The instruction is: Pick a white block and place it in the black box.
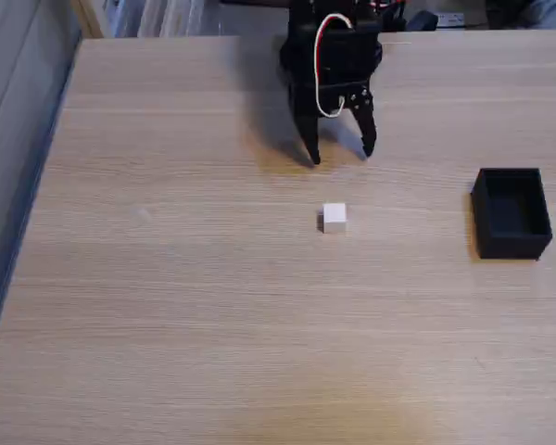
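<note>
The white block [334, 218] is a small matte cube lying alone near the middle of the wooden table. At the right side stands the black box [511, 212], open-topped with nothing visible inside. My gripper [341, 153] hangs from the black arm at the far side of the table, fingers pointing down and spread open, nothing between them. It is beyond the cube, apart from it, and well to the left of the box.
The light wooden table [167, 306] spreads wide to the left and toward the camera. Its left edge [32, 204] runs diagonally beside a grey wall. A white cable [321, 65] loops over the arm.
</note>
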### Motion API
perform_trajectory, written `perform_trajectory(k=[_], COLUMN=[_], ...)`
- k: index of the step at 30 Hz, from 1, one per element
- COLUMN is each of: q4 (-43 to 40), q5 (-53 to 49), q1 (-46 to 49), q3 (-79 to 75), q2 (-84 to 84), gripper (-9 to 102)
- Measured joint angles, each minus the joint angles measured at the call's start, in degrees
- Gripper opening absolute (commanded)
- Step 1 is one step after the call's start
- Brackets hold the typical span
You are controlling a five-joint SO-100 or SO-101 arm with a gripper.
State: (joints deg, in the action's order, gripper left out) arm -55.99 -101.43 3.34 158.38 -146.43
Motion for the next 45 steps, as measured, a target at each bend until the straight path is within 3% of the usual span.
perform_trajectory(k=[14,34,37,41,45], q4=[10.99,16.08,16.35,16.35,16.26], q5=[0.53,2.02,2.02,2.02,3.08], q1=[0.79,1.93,1.93,1.76,1.58], q3=[-8.79,-23.29,-23.38,-23.64,-23.64], q2=[17.58,36.65,37.18,37.18,37.18], gripper=[34,33,27,0,0])
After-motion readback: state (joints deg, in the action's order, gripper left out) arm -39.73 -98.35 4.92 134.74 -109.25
